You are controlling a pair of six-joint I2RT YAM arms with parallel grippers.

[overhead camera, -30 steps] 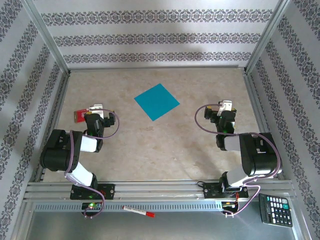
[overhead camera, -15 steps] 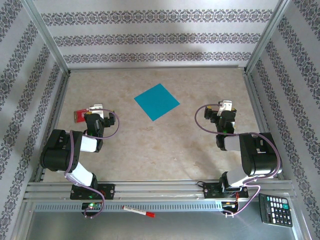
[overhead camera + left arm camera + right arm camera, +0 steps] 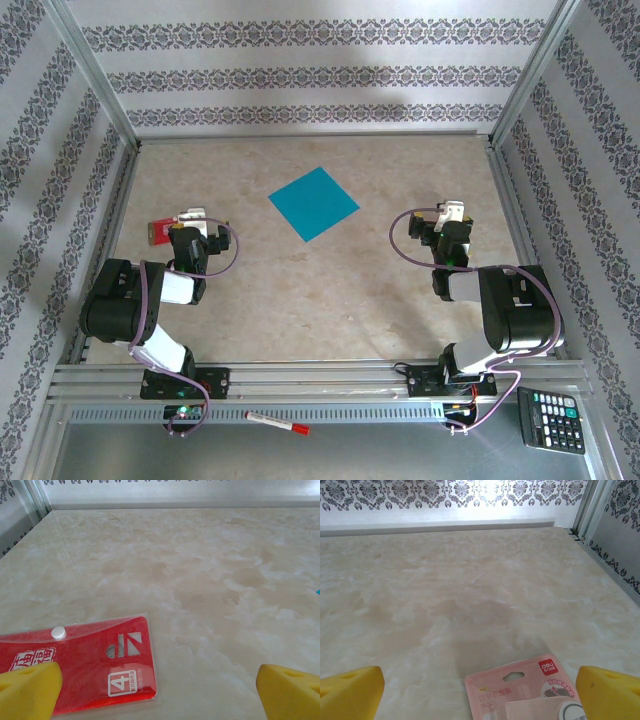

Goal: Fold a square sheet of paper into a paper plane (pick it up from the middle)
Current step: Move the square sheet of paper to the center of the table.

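Nothing had shifted in the last second that I could make out: both arms sat folded back near their bases exactly as before, and the square sheet of paper (image 3: 313, 203) had not stirred. To my eye that meant the folding had not begun, and the first reach towards the paper's middle was yet to come. The left gripper (image 3: 186, 222) had its yellow pads spread wide and held nothing; from its wrist view a red packet (image 3: 85, 667) lay flat on the table (image 3: 300, 290) just ahead of the left pad. The right gripper (image 3: 450, 216) was spread just as wide and equally empty, with a pink packet (image 3: 520, 687) lying on the table between its pads. The sheet lay well apart from both claws, out towards the far half of the table and roughly between the two arms. It was a plain teal-blue square, turned corner-on like a diamond, lying quite flat, with no crease or lifted edge that I could see.
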